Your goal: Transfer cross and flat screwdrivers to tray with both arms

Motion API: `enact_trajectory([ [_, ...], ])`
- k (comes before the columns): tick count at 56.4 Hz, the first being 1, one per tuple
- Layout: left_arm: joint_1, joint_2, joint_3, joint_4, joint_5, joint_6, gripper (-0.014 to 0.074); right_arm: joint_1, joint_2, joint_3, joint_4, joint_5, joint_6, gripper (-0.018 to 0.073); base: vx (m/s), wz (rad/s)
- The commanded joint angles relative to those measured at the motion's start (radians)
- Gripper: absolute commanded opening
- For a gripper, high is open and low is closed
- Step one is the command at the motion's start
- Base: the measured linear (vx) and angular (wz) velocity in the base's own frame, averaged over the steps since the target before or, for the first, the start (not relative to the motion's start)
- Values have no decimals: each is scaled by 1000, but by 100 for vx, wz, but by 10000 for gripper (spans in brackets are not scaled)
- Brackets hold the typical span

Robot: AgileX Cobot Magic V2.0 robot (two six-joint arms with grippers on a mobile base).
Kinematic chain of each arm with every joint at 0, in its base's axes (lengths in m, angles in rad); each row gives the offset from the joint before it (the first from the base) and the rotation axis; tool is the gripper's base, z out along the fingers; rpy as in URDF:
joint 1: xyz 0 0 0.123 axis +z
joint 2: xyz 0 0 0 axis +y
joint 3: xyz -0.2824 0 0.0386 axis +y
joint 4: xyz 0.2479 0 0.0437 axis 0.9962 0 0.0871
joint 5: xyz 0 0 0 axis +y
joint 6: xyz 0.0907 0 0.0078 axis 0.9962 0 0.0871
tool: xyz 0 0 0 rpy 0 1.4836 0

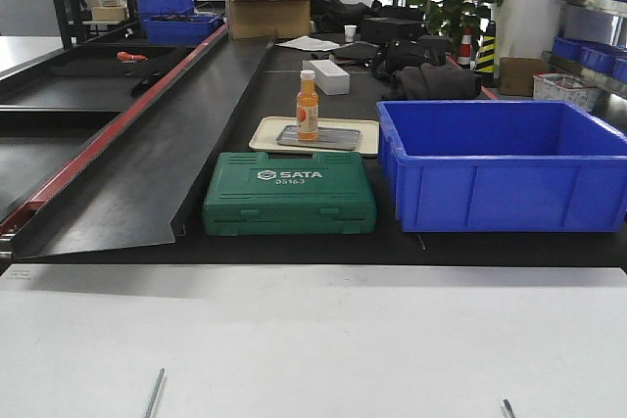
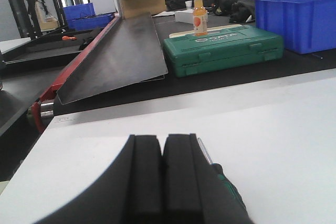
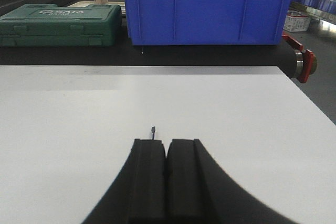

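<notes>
White tabletop (image 1: pixel 313 340) up front, black tabletop (image 1: pixel 294 247) behind w/ green plastic SATA tool case (image 1: pixel 289 193) and blue plastic bin (image 1: pixel 505 168). Left-side slim screwdriver (image 2: pixel 206 151), thin metal shaft, dark green handle: flat on white top, long axis front-to-back, tip twd far edge, handle just beside left gripper (image 2: pixel 163 139), jaws pressed together, empty. Right-side slim screwdriver (image 3: pixel 153 131): only tip shows, pointing away, just past right gripper (image 3: pixel 167 141); jaws closed flush, contact w/ it can't tell.

White table (image 1: pixel 313 340) lies mostly open; green case (image 1: pixel 290 193) and blue bin (image 1: pixel 505 163) stand beyond.
</notes>
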Motion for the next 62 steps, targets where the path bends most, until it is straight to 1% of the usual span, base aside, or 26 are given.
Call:
enact_trajectory([
  [1,3,-12,-25,-2,-80,-10,3,-6,-6,8,-15,-83,-6,-8,0,0],
  [25,3,-12,-25,-2,-80,-10,3,-6,-6,8,-15,-92,-7,-8,0,0],
  [30,3,-12,-25,-2,-80,-10,3,-6,-6,8,-18,-115,-8,-8,0,0],
  [38,3,-12,-25,-2,-95,-7,3,-6,-6,8,-22,-189,-8,-8,0,0],
  [42,3,-12,-25,-2,-155,0,3,-6,-6,8,-22,-248,-8,-8,0,0],
  [46,3,-12,-25,-2,-220,0,3,-6,-6,8,-22,-345,-8,-8,0,0],
  [49,3,-12,-25,-2,-277,-2,3,-6,-6,8,-21,-442,-7,-8,0,0],
  [53,3,-12,-32,-11,-344,-13,3,-6,-6,4,-20,-530,-7,-8,0,0],
  [58,3,-11,-68,-41,-377,-34,3,-6,-3,-31,-17,-543,-7,-8,0,0],
  [62,3,6,-128,-46,-373,-33,3,-6,20,-109,-17,-490,-9,-8,0,0],
])
